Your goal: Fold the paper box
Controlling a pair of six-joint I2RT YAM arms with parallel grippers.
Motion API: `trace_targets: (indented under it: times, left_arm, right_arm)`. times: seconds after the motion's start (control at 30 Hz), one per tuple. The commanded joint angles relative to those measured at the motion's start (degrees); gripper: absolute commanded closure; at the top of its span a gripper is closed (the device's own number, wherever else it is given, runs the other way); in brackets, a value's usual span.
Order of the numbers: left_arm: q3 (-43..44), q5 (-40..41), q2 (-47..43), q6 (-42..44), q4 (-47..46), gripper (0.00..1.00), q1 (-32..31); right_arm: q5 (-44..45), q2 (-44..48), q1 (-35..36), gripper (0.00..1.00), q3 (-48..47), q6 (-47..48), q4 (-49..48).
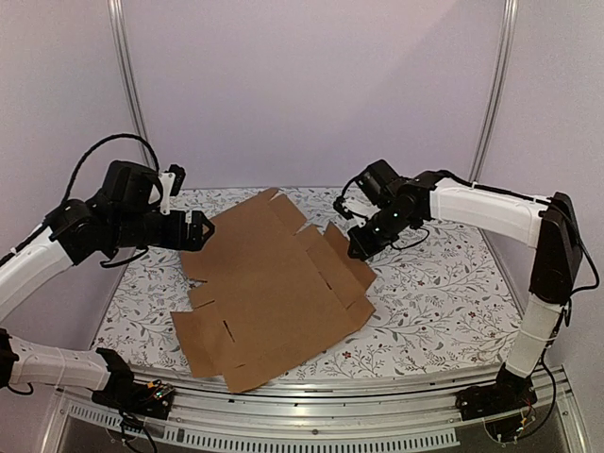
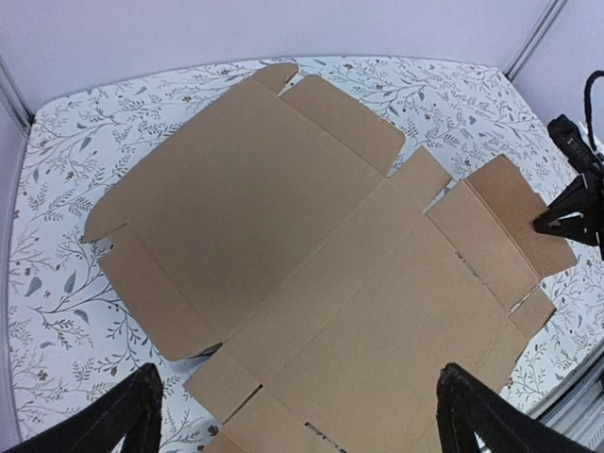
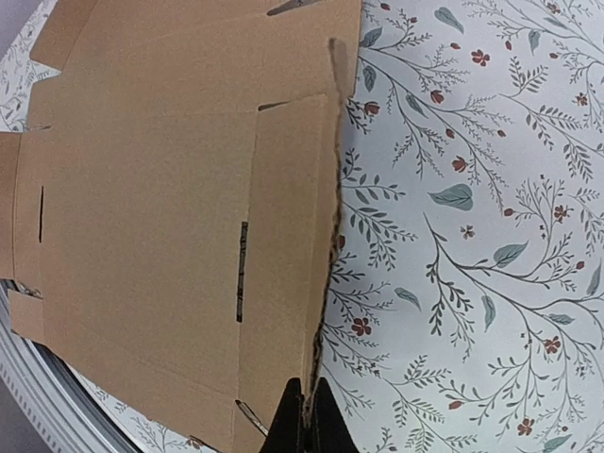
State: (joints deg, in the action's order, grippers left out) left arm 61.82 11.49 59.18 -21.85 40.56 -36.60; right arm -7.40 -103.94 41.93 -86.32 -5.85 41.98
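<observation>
The paper box [image 1: 274, 283] is a brown die-cut cardboard sheet lying mostly flat across the middle of the table. My right gripper [image 1: 359, 247] is shut on the edge of its right-hand flap, which stands lifted off the table. In the right wrist view the fingertips [image 3: 294, 420] pinch that raised flap edge [image 3: 326, 236], with the rest of the box [image 3: 151, 217] spread out to the left. My left gripper [image 1: 193, 229] hovers open above the box's far left side, holding nothing. Its two fingers [image 2: 123, 415] frame the box [image 2: 311, 245] in the left wrist view, where the right gripper [image 2: 557, 219] shows at the flap.
A floral tablecloth [image 1: 434, 302] covers the table around the box. A metal rail [image 1: 330, 415] runs along the near edge with the arm bases. White walls and two upright poles [image 1: 127, 94] close in the back.
</observation>
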Motion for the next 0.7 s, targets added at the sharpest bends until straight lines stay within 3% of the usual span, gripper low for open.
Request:
trace_targets:
  times: [0.0, 0.17, 0.43, 0.67]
  left_arm:
    - [-0.3, -2.49, 0.77, -0.01, -0.52, 0.0, -0.67]
    - [-1.32, -3.46, 0.76, -0.21, -1.59, 0.01, -0.73]
    - [-3.42, -4.66, 0.49, -1.54, -1.93, 0.0, -1.01]
    - [-6.27, -4.7, -1.18, -3.79, -2.14, 0.01, -1.43]
  right_arm:
    - [4.46, -2.85, -0.27, 1.0, -5.74, 16.24, 11.55]
    - [12.5, -5.75, -0.23, 1.0, -10.11, 22.84, 12.78]
    - [23.67, -12.67, -0.27, 1.0, -18.74, 40.87, 12.87]
    - [25.46, -18.57, -0.3, 1.0, -23.79, 54.99, 9.41]
